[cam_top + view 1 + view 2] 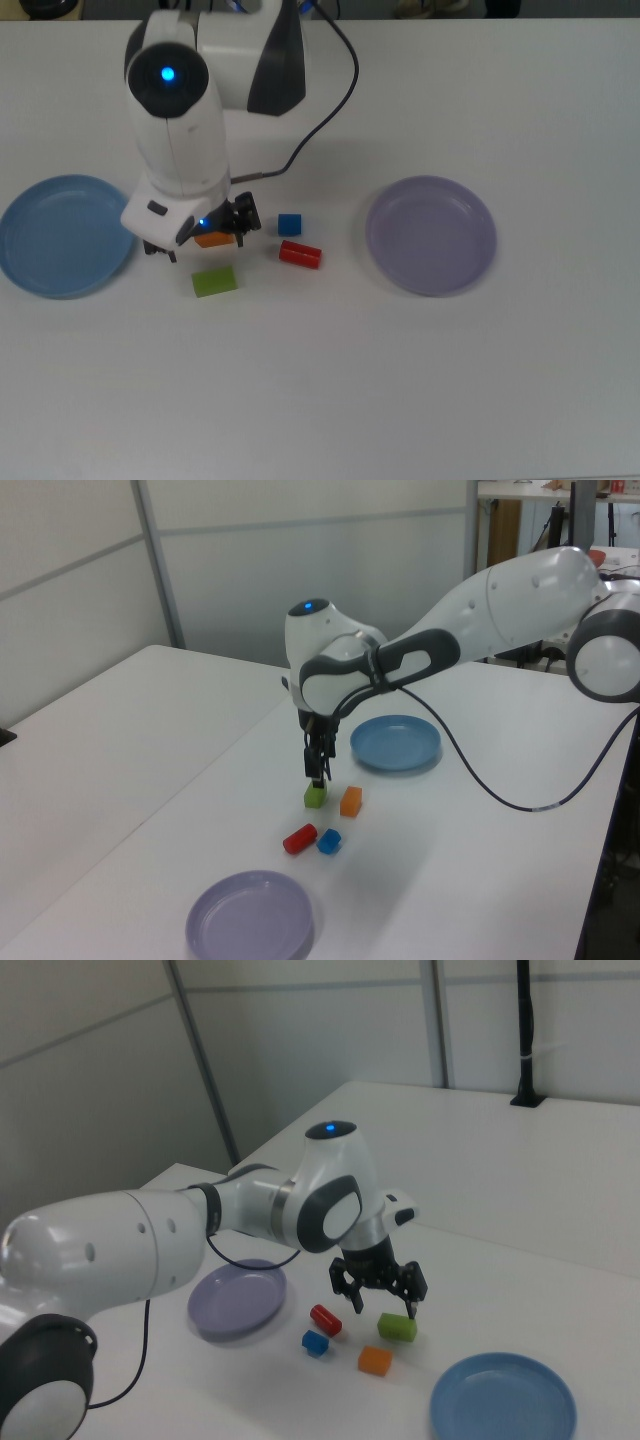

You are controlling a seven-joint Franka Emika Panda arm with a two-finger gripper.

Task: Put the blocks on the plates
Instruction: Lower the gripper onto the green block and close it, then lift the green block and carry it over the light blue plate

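White table (pixel 450 390) lies bare beyond claw (pixel 380 1299), blocks (pixel 300 254).

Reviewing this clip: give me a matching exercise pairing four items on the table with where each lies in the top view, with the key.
Things:
1. blue plate
2. lavender plate
3. green block
4. blue cube

Places, top view:
A. far right of the group
B. just above the red block
C. far left
D. lowest of the blocks, below the gripper

Pairs: 1-C, 2-A, 3-D, 4-B
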